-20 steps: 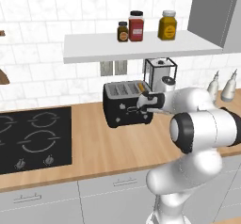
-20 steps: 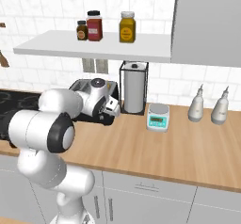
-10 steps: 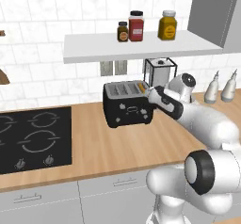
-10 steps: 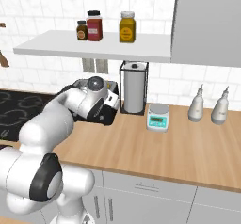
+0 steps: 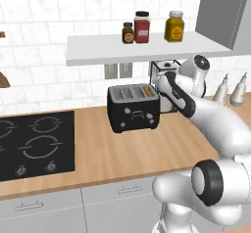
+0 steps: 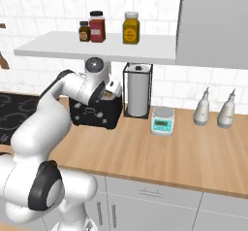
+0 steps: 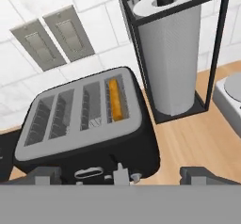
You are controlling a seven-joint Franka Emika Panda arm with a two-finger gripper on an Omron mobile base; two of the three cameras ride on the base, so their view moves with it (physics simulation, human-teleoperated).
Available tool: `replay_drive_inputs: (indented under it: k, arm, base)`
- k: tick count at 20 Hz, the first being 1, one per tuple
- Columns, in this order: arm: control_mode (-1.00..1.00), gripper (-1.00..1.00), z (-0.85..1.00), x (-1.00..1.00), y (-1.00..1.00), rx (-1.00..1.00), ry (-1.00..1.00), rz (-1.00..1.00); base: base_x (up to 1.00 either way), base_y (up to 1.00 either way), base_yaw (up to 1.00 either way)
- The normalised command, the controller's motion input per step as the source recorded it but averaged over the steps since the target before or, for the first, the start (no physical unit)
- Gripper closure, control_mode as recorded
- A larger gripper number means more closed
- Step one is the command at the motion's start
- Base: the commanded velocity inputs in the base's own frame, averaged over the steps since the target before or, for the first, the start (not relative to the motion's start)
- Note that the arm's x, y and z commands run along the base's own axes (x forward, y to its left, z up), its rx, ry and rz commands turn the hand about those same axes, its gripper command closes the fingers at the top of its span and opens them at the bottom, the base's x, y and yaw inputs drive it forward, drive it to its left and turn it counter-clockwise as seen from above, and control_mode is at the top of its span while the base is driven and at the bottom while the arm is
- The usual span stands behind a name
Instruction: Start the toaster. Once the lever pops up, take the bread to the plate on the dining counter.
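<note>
Bread (image 7: 116, 99), a tan slice with a browner crust, stands sunk in the rightmost of four slots in the black boxy toaster (image 7: 89, 124) with its grey slotted top; the other three slots hold nothing. That toaster sits far back on the wooden worktop (image 5: 127, 149), just left of a black wire frame holding a white paper towel roll (image 7: 172, 53). The white arm's two-finger gripper (image 7: 120, 173) hovers over the toaster's near right side, jaws spread wide, grasping nothing.

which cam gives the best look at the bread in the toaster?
Hand view: it looks down into the toaster slots, with the bread edge-on in the slot nearest the paper towel holder. Left base view shows the slots obliquely; in the right base view the arm covers them.
</note>
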Motion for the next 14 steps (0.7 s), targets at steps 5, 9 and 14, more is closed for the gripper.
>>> replay_drive_inputs:
  k: [5, 9, 14]
  arm:
    - [-1.0, -1.0, 0.35, 0.0, 0.01, -0.01, 0.16, 0.03]
    - [-1.0, -1.0, 0.04, -0.03, 0.1, -0.08, 0.05, 0.04]
    - [-1.0, -1.0, 0.0, -0.19, 0.2, -0.05, 0.0, 0.04]
  base:
    - [0.0, 0.0, 0.0]
    - [0.0, 0.0, 0.0]
    - [0.0, 0.0, 0.0]
